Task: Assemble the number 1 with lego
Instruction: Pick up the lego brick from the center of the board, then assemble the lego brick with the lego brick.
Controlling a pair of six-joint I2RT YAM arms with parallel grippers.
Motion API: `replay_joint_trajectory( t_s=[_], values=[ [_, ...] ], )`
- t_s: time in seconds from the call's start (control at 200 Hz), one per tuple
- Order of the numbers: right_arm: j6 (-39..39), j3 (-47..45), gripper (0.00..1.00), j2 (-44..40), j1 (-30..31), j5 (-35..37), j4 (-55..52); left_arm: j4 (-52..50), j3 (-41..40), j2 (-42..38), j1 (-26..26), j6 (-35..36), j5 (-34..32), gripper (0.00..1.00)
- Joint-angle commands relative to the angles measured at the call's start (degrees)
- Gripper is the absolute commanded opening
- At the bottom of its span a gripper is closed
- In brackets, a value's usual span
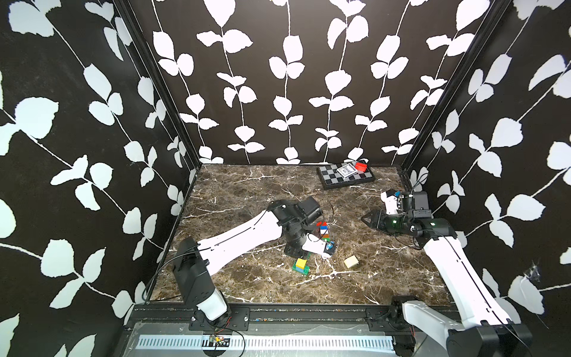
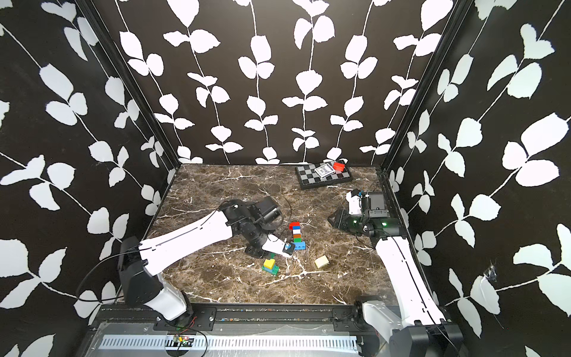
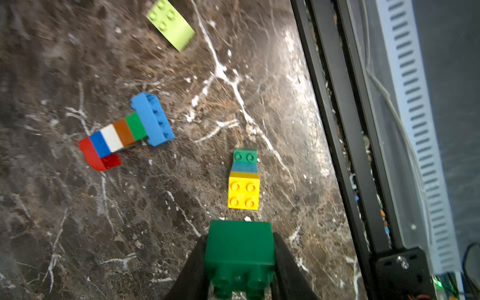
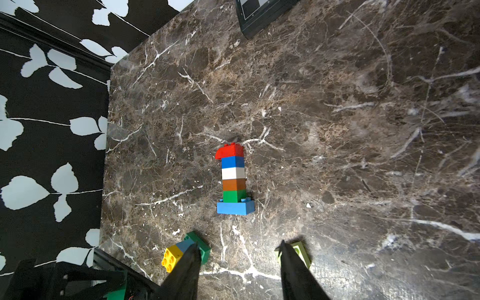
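A lego stack (image 4: 233, 179) lies flat mid-table: red, blue, white, orange and green bricks ending in a wide light blue brick, also seen in both top views (image 1: 323, 231) (image 2: 297, 235). My left gripper (image 3: 239, 233) is shut on a dark green brick (image 3: 240, 249), just in front of that stack. Close by lies a yellow brick (image 3: 244, 192) on a green piece (image 1: 301, 265). A cream brick (image 1: 351, 261) lies alone to the right. My right gripper (image 4: 239, 244) stands open and empty, raised at the right (image 1: 366, 218).
A black-and-white chessboard (image 1: 332, 182) sits at the back right, carrying a card deck (image 1: 345, 171) and a red box (image 1: 360, 167). Patterned walls close three sides. A black rail (image 3: 345, 155) runs along the table's front edge.
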Motion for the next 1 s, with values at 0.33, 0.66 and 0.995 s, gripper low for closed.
replay_joint_trajectory(
  t_s=[0.33, 0.66, 0.995],
  values=[
    [-0.7, -2.3, 0.48, 0.5, -0.6, -0.3, 0.4, -3.6, -1.0, 2.8, -6.0, 1.1, -7.9, 0.21],
    [-0.2, -2.5, 0.47, -0.3, -0.7, 0.1, 0.0, -4.0, 2.5, 7.9, -7.5, -4.7, -11.3, 0.21],
    [0.0, -2.5, 0.47, 0.1, -0.8, -0.4, 0.5, -6.1, 4.3, 11.5, -7.9, -8.7, -14.5, 0.21]
  ],
)
